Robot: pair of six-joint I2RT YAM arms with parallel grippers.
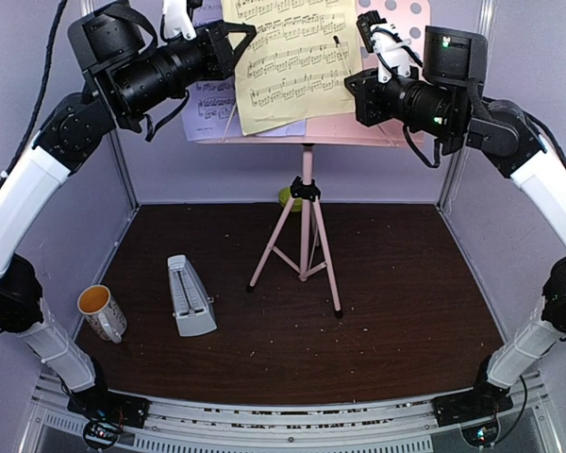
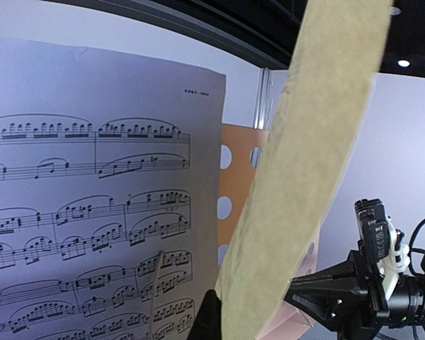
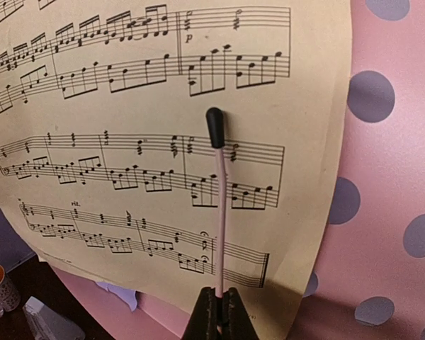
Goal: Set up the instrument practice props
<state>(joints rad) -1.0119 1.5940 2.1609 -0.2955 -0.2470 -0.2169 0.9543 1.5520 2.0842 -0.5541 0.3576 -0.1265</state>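
As pages (image 1: 288,61) cover stand (image 1: 307,236), mug (image 1: 102,311) near metronome (image 1: 190,297)

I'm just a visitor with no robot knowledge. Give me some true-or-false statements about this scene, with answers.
1. The pale-yellow page overlaps the lavender page on the music stand. True.
2. The metronome stands on the stand's desk. False: it is on the table, left of the tripod legs.
3. The right jaws are shut on a thin pink rod in front of the pale-yellow page. True.
4. The mug sits right of the stand. False: it is left of the metronome.
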